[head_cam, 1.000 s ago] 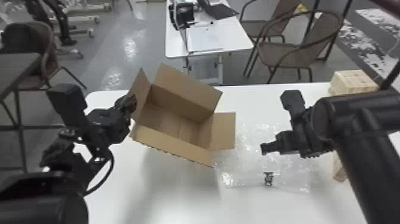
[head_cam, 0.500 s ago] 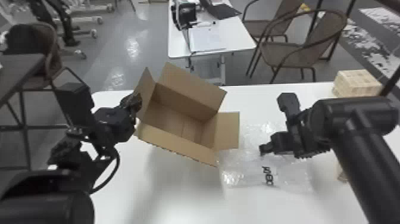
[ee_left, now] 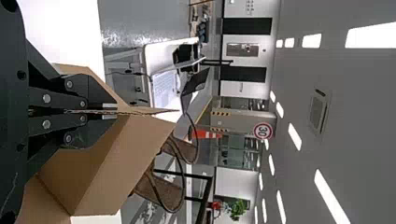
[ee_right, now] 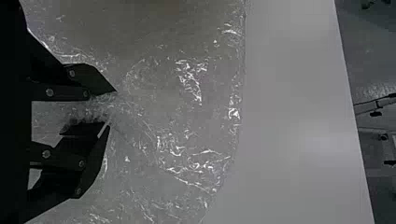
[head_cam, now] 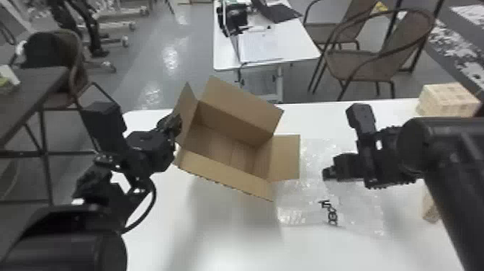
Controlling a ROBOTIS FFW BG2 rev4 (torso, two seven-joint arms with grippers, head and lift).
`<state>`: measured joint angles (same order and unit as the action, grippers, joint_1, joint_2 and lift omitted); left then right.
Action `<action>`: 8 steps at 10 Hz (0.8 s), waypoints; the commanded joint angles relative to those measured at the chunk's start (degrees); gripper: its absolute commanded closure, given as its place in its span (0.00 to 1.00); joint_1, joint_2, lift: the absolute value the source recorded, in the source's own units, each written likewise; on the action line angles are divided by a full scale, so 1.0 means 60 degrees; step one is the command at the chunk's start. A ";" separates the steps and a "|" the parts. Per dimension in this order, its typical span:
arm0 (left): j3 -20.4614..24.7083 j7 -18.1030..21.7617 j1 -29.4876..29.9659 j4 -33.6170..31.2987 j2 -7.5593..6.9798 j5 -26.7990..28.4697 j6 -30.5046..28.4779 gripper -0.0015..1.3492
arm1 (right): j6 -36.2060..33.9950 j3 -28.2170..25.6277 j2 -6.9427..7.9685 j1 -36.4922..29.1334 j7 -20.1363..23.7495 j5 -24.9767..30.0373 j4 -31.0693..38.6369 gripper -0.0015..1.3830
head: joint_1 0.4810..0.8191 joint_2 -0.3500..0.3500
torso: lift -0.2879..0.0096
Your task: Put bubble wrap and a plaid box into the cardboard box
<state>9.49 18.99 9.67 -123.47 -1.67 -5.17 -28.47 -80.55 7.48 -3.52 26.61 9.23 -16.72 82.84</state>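
Observation:
The open cardboard box (head_cam: 230, 147) stands tilted on the white table. My left gripper (head_cam: 177, 124) is at its left flap; in the left wrist view the left gripper (ee_left: 109, 111) is shut on that flap (ee_left: 144, 111). Clear bubble wrap (head_cam: 356, 212) with a dark print lies right of the box. Over it is my right gripper (head_cam: 327, 173). In the right wrist view, bunched bubble wrap (ee_right: 187, 140) is pinched in the right gripper (ee_right: 113, 107), its fingertips slightly apart around the film. A beige plaid box (head_cam: 448, 101) sits at the table's back right.
Another beige piece (head_cam: 430, 205) shows partly from under the right arm; whether it belongs to the plaid box, I cannot tell. Beyond the white table (head_cam: 230, 245) stand a second table (head_cam: 263, 47) and brown chairs (head_cam: 363, 65).
The wrap's dark print has spread out from a small folded patch, and the film around it has shifted. My left arm stays in place, while my right gripper has moved a little sideways and closed; the whole head view has moved slightly.

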 commanded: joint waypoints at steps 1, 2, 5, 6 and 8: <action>0.0000 0.0000 0.0014 -0.0004 -0.0001 -0.0002 0.0000 0.91 | -0.0183 -0.0105 -0.0028 -0.0172 0.0001 -0.0172 0.0505 0.74 | 0.63 0.69 | 0.60; 0.0000 -0.0015 0.0014 -0.0004 0.0014 -0.0002 0.0014 0.91 | -0.0329 -0.0222 -0.0072 -0.0362 0.0001 -0.0392 0.0901 0.74 | 0.63 0.69 | 0.60; 0.0073 -0.0088 0.0087 -0.0004 0.0072 -0.0016 0.0205 0.91 | -0.0974 -0.0896 -0.0146 -0.1314 -0.0029 -0.0450 0.2512 0.74 | 0.63 0.69 | 0.60; 0.0088 -0.0074 0.0102 -0.0004 0.0087 -0.0016 0.0234 0.91 | -0.1223 -0.1291 -0.0160 -0.1724 -0.0073 -0.0450 0.3186 0.74 | 0.63 0.69 | 0.60; 0.0147 -0.0074 0.0146 -0.0018 0.0102 -0.0016 0.0263 0.91 | -0.1588 -0.2331 -0.0204 -0.2559 -0.0087 -0.0568 0.4665 0.74 | 0.63 0.66 | 0.60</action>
<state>10.21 18.52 10.41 -123.54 -1.10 -5.33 -26.97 -89.61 -4.42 -4.70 12.83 8.70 -19.86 107.99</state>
